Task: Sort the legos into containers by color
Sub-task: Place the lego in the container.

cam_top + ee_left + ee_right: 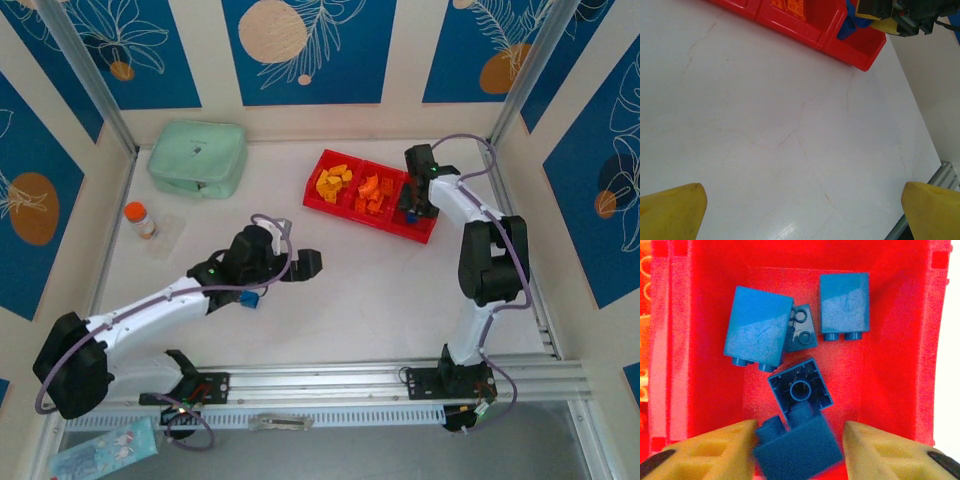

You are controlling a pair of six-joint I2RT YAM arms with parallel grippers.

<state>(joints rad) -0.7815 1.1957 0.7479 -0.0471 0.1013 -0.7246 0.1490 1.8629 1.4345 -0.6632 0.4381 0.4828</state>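
The red tray (345,203) lies at the back right, with yellow-orange legos (333,182) in its left compartment and red-orange ones (372,192) in the middle. My right gripper (412,205) hangs over the right compartment (890,365), where several blue legos (759,327) lie. Its jaws (800,445) stand open. A blurred blue lego (797,450) sits loose between them, with a gap to the right finger (885,450). My left gripper (300,262) is open over bare table (790,125), with nothing between its yellow fingers (670,210).
A mint-green zip case (198,157) sits at the back left, and an orange-capped bottle (140,219) stands near the left wall. A small blue piece (250,298) shows under the left wrist; I cannot tell what it is. The tray's corner (860,50) lies ahead of the left gripper.
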